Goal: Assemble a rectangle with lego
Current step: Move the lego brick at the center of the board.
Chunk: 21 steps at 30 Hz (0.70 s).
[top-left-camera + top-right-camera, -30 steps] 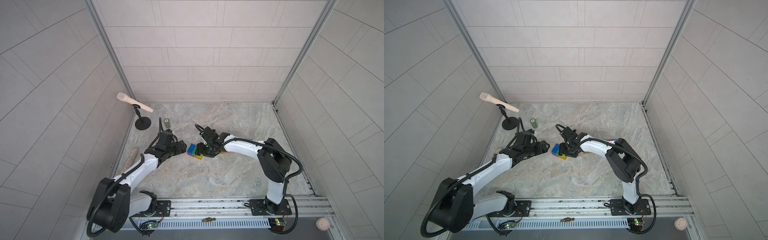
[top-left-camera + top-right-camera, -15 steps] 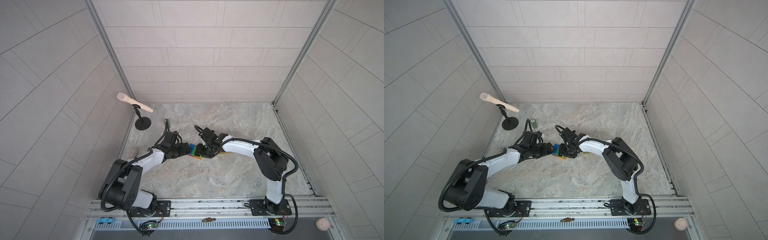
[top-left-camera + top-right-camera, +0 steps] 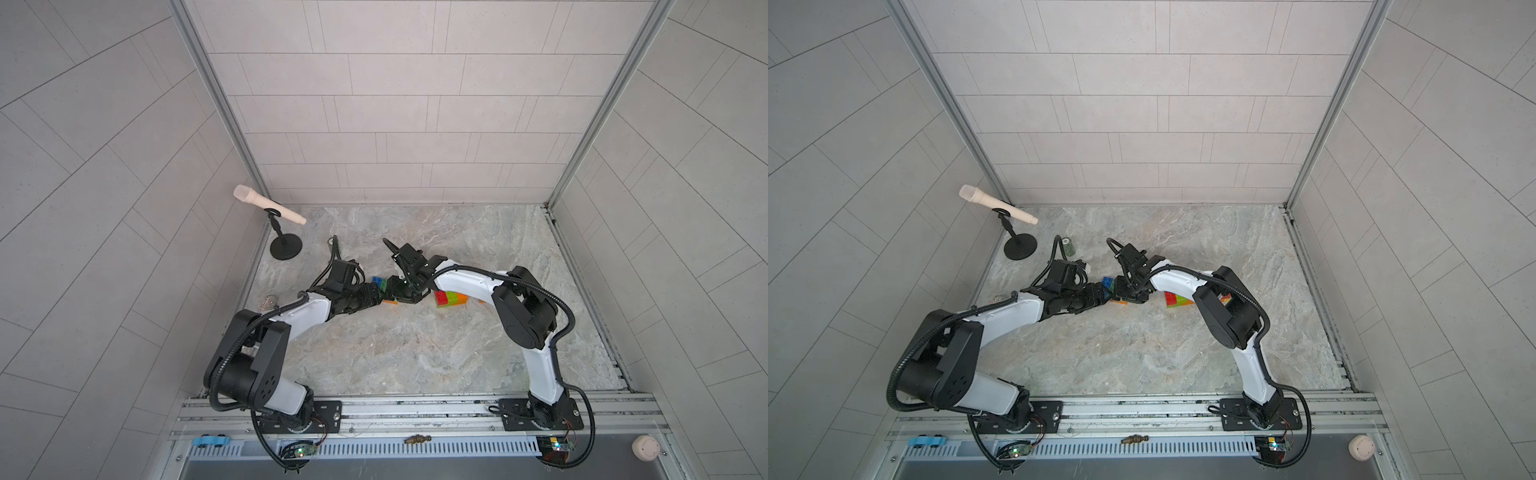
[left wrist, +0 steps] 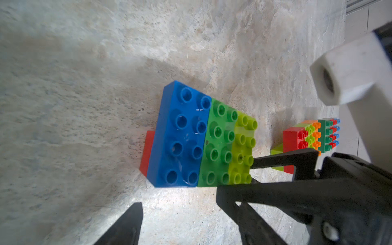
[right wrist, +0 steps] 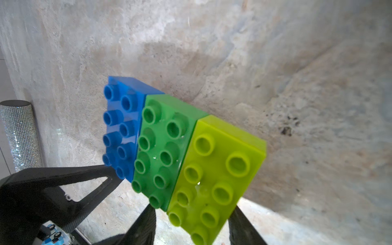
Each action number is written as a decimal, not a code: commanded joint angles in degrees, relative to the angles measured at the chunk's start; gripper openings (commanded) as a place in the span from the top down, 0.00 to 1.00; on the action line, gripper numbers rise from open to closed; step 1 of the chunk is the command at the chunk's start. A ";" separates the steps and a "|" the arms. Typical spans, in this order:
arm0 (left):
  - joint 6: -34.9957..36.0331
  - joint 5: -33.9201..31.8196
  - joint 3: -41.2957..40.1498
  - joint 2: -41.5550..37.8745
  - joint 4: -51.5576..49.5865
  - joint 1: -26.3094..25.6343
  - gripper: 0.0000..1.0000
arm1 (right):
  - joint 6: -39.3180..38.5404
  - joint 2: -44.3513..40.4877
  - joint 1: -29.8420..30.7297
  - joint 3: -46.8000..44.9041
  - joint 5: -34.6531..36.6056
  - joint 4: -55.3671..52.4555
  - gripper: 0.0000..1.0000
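Pinching the lime end of the blue-green-lime lego slab [image 5: 169,148], right gripper [image 5: 192,214] grasps it just left of the bench [image 3: 415,353] centre. Left gripper [image 3: 374,297] gapes, one fingertip [image 5: 106,170] near the blue brick. Second lego block [image 3: 451,298] sits nearby, rightward.

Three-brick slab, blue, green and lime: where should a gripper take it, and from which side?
Probably the lime brick, approached from its free long edge, the side away from the blue brick. Its two short ends are flat and open to a pinch; the green brick is boxed in between neighbours, and studs cover every top.
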 commanded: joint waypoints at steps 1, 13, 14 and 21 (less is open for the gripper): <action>0.43 0.51 1.60 0.77 1.47 -0.16 0.25 | -2.38 1.12 -0.63 0.85 0.28 -1.91 0.44; 2.67 -1.40 2.77 -1.83 -3.31 0.81 0.25 | -7.18 2.81 -1.39 3.04 0.80 -5.37 0.45; 2.73 -1.58 2.95 -2.03 -3.65 0.85 0.25 | -7.52 2.71 -1.44 3.30 0.72 -5.64 0.45; 6.16 -5.85 4.21 -5.95 -7.43 0.75 0.23 | -12.14 -0.11 -0.40 2.37 1.57 -7.21 0.43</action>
